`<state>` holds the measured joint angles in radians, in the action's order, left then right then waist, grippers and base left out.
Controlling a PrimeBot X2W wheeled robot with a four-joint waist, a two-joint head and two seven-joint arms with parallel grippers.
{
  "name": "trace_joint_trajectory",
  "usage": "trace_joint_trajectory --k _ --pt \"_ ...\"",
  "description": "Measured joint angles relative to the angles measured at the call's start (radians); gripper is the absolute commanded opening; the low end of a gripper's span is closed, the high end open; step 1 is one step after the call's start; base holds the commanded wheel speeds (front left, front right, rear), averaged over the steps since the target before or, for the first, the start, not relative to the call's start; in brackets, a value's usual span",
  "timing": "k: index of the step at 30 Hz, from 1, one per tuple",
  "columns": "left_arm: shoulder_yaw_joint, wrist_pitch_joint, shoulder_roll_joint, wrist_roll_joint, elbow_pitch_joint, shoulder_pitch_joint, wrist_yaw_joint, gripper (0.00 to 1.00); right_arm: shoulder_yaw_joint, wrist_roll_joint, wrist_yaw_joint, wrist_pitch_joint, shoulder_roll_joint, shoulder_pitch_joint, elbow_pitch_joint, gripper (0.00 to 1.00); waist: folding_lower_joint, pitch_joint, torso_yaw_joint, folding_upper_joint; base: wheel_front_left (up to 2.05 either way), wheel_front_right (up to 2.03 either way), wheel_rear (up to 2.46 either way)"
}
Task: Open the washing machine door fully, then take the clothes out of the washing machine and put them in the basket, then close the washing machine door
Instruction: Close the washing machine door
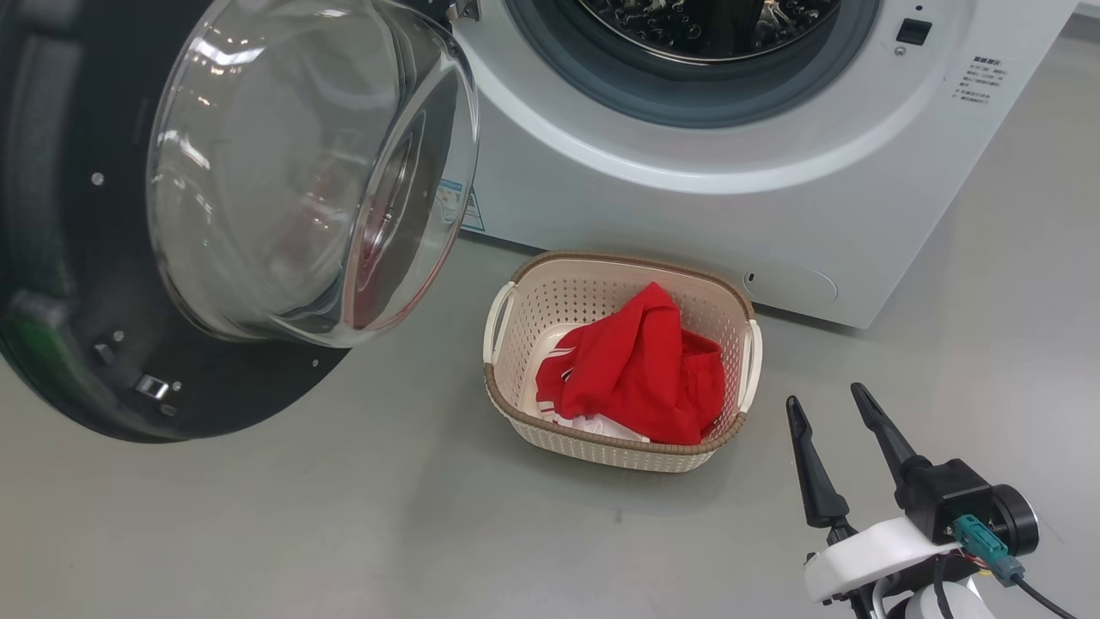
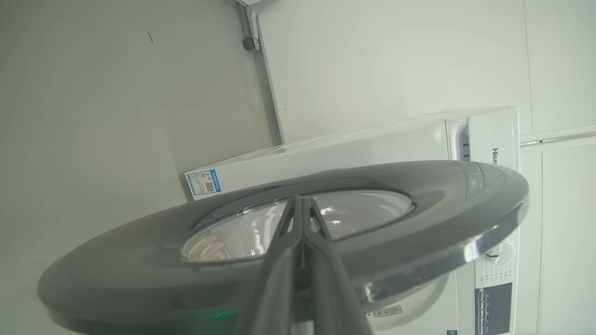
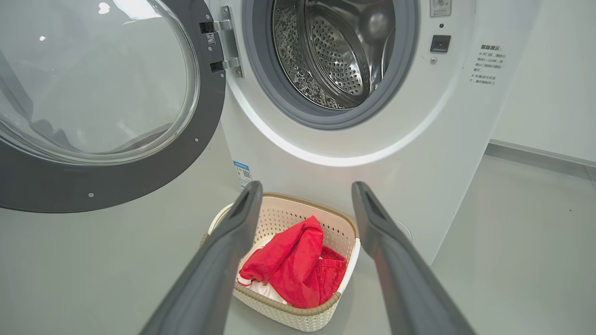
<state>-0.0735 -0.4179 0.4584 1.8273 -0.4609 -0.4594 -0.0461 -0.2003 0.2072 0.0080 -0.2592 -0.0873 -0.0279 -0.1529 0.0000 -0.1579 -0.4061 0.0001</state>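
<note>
1. The right tool [image 1: 824, 395] has its two fingers spread wide and pinches nothing.
2. The basket [image 1: 559, 301] stands on the floor just ahead of this tool, and the red clothes [image 1: 640, 370] lie inside it.
3. Behind the basket, further from the tool, stands the washing machine [image 1: 687, 215].
4. The left tool [image 2: 301, 201] is pressed together. Its tips are at the outer face of the open washing machine door [image 2: 419, 223]; I cannot tell if they touch it.

Right claw [image 1: 826, 395] spread wide, held low on the right, left claw [image 2: 301, 201] pinched fully together
</note>
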Motion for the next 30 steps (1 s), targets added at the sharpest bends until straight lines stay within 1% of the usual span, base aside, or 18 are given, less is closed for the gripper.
trace_joint_trajectory --k 9,14,24,30 --pt "0.024 -0.128 -0.033 0.060 0.003 0.000 0.063 0.00 0.005 0.000 0.000 0.000 0.000 0.000 -0.002 1.00 0.0000 0.002 -0.001 0.0000 0.00 0.00 0.00" --pt "0.035 -0.189 -0.044 0.090 0.021 0.010 0.110 0.00 0.003 -0.001 0.001 0.000 0.001 0.000 -0.003 1.00 0.0000 0.000 0.004 0.0000 0.00 0.00 0.00" --pt "0.041 -0.281 -0.064 0.135 0.074 0.075 0.148 0.00 0.003 -0.008 0.000 0.000 0.007 0.001 -0.004 1.00 0.0000 0.000 0.038 0.0000 0.00 0.00 0.00" --pt "0.046 -0.342 -0.065 0.144 0.132 0.113 0.157 0.00 0.004 -0.008 -0.001 0.000 0.014 0.002 -0.004 1.00 0.0000 0.001 0.071 0.0000 0.00 0.00 0.00"
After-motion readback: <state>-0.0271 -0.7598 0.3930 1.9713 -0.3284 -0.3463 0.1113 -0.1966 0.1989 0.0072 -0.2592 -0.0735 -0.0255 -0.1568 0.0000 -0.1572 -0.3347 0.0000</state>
